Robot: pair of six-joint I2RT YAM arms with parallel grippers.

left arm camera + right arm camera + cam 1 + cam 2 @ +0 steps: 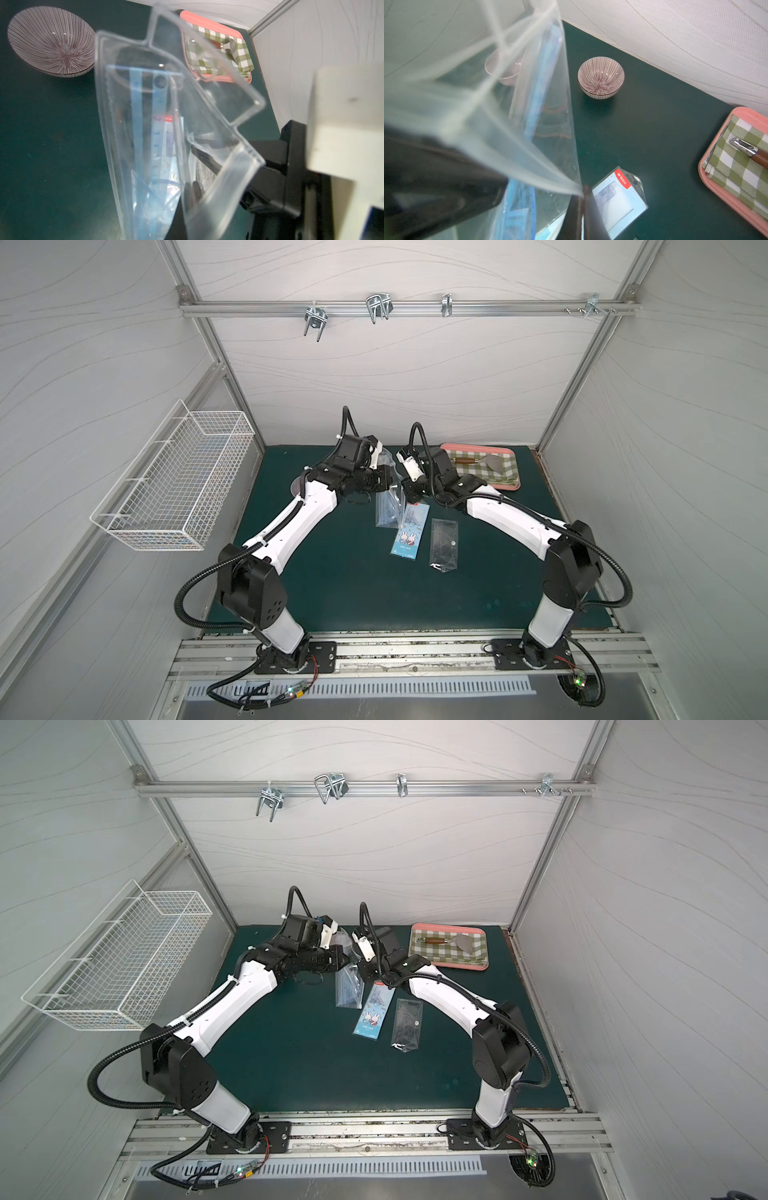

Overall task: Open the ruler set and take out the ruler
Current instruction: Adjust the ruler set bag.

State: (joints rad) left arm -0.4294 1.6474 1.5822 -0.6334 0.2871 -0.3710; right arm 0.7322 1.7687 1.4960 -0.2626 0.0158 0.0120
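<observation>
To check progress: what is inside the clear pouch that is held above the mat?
Inside the clear pouch, a pale blue ruler with printed digits is visible. Below it, more blue pieces overlap; blur and folded film hide what they are.

Overhead stereo pair, close wrist views

Ruler set point(388, 506) at back centre of table point(353, 585), ruler point(156, 116) inside it. Card point(409, 531) flat on the table just in front, lying partly under the set's lower end. Clear sleeve point(444, 545) right of card, close but apart. Tray point(482, 445) back right; cloth point(469, 475) in it, tool point(478, 461) on cloth. Bowl point(601, 78) back left, well apart from tray. Wire basket point(178, 481) on left wall, above table.
</observation>
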